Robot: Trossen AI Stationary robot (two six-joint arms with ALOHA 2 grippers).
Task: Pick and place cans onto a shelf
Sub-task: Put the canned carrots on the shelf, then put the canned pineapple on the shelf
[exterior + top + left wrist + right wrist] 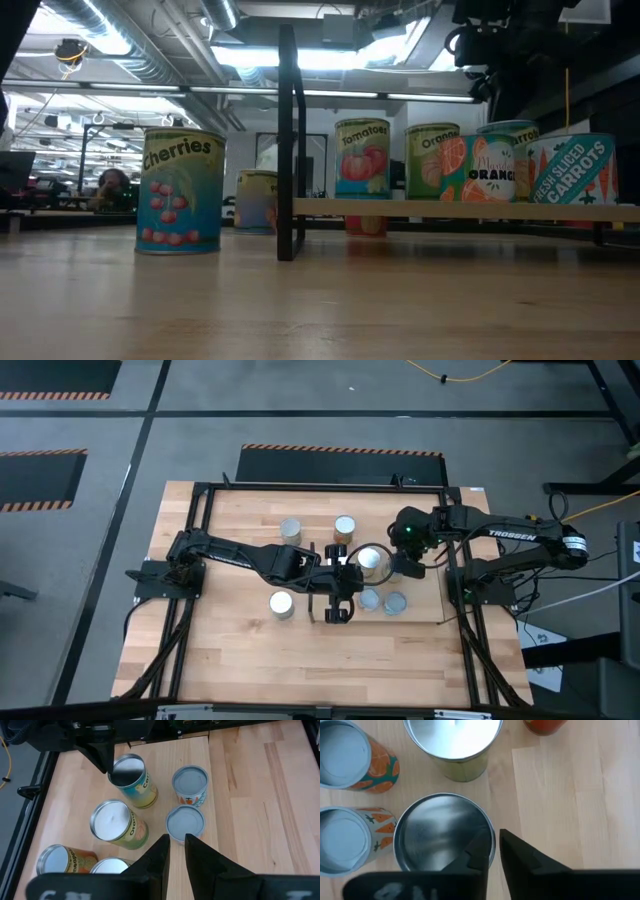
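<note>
Both tools are slightly open. The left tool (174,851) hangs over the shelf (192,757). The right tool (492,851) hangs beside a silver-topped can (440,832).

Wooden table (230,650) carries the shelf (430,610); cans (281,603) stand on both.

Two dark jointed arms, the right arm (520,540) lettered TROSSEN in white, a green light at its wrist.

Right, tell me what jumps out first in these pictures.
Both arms meet mid-table: the left gripper and right gripper hang over a huddle of cans on the shelf. At table level, a bright Cherries can stands alone on the tabletop, beside the shelf's dark upright panel.
</note>
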